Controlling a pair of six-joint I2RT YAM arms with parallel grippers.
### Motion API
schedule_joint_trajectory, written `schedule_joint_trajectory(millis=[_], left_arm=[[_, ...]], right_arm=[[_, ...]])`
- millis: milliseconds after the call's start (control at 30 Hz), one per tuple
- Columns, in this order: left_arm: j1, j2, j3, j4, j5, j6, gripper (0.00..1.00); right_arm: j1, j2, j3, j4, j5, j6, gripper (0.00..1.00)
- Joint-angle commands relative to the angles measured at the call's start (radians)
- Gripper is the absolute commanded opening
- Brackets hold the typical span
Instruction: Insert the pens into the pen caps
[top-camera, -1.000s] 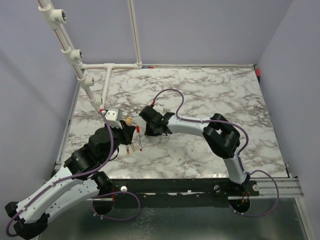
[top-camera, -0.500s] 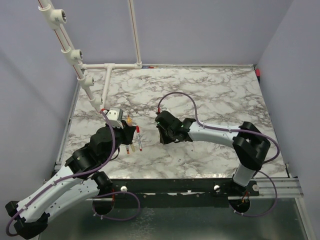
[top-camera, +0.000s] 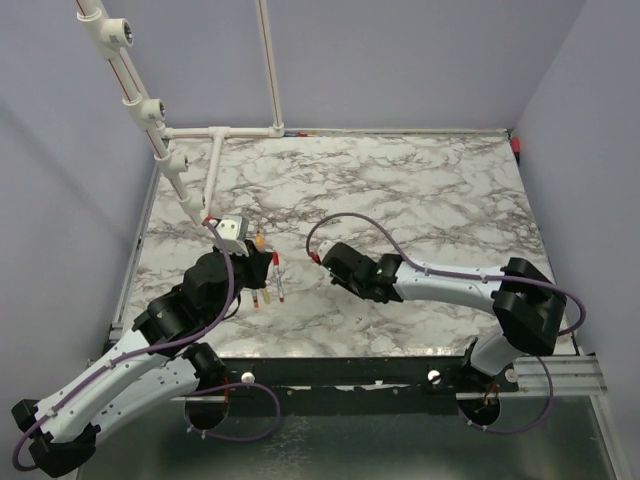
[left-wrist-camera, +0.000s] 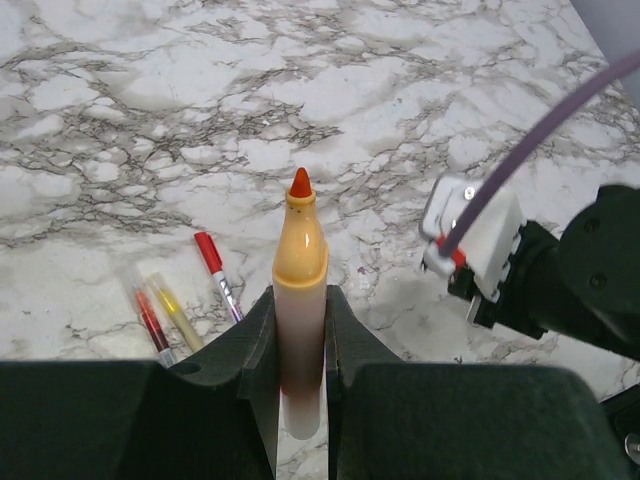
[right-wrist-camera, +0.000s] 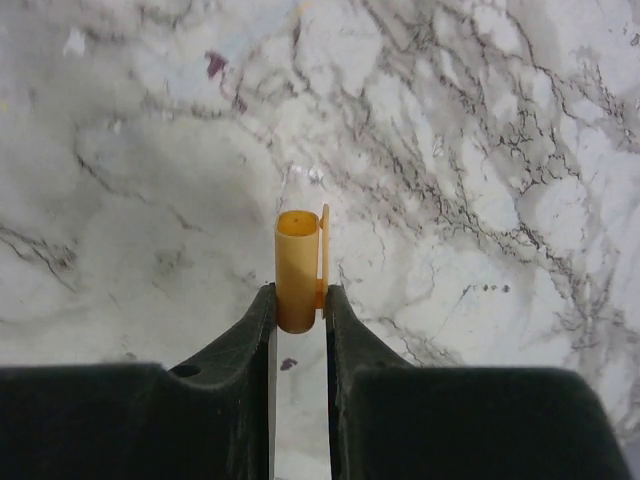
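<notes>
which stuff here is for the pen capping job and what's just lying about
Job: orange pen with red tip, in left gripper; orange plastic cap, in right gripper; three thin loose pens.
Lying about: white plastic pipe frame; purple cables.

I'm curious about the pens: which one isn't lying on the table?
The orange pen with the red tip, pinched in the left gripper; the other three lie flat.

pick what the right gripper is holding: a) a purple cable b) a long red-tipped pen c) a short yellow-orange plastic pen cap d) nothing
c: in the right wrist view the right gripper is shut on the short yellow-orange plastic pen cap, its open end pointing away.
</notes>
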Motion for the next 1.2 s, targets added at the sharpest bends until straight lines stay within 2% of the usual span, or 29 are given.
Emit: schedule_joint_trajectory(millis=[0, 233, 533, 800, 900, 1033, 1167], left_arm=[[0.0, 0.004, -0.01, -0.012, -0.029, 0.009, 0.0], [0.0, 0.005, -0.009, -0.012, -0.031, 0.008, 0.0], [0.0, 0.006, -0.011, -0.014, -0.034, 0.007, 0.0], [-0.001, 0.012, -0.009, -0.014, -0.033, 0.008, 0.0], [0.0, 0.014, -0.01, -0.014, -0.032, 0.008, 0.0], [-0.001, 0.014, -0.009, -0.014, -0.032, 0.008, 0.0], [0.0, 0.013, -0.008, -0.014, -0.032, 0.008, 0.0]], right_arm=[[0.065, -0.073, -0.109, 0.093, 0.103, -0.237, 0.01], [0.122, -0.127, -0.255, 0.269, 0.19, -0.345, 0.01], [0.184, -0.025, -0.343, 0.457, 0.3, -0.349, 0.01], [0.258, 0.043, -0.35, 0.453, 0.353, -0.282, 0.02], [0.283, 0.034, -0.361, 0.435, 0.345, -0.265, 0.11], [0.308, 0.01, -0.37, 0.393, 0.319, -0.235, 0.39], [0.331, -0.019, -0.375, 0.341, 0.292, -0.209, 0.52]])
